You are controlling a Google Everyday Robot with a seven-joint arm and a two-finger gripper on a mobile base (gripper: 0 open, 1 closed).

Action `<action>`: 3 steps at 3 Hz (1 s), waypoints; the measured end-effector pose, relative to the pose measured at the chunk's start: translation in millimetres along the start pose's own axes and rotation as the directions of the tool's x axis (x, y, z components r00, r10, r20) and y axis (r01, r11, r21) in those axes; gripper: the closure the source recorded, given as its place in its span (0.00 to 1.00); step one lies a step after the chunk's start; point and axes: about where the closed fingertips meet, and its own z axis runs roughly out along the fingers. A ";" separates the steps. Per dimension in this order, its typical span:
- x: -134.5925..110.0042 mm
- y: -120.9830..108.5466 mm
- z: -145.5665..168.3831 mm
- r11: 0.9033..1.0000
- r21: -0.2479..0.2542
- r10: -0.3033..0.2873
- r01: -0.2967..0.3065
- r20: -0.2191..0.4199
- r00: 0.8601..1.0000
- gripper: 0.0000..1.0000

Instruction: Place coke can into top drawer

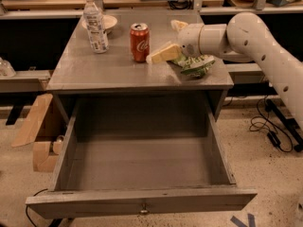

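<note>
The red coke can stands upright on the grey table, near its middle back. The gripper reaches in from the right on a white arm, its cream fingertips just right of the can and close to it at mid height. The top drawer is pulled fully out below the table and holds nothing; its small knob shows on the front panel.
A clear water bottle stands at the table's back left, in front of a small white bowl. A green snack bag lies under the arm at the right. Cardboard leans at the left on the floor; cables lie at the right.
</note>
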 end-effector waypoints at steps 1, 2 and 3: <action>5.6 1.3 32.4 0.999 -0.012 0.033 -0.032 0.052 0.998 0.00; 1.0 -3.3 58.1 0.999 -0.015 0.050 -0.048 0.113 0.992 0.00; -17.4 -5.9 78.4 0.999 -0.020 0.035 -0.032 0.137 0.990 0.14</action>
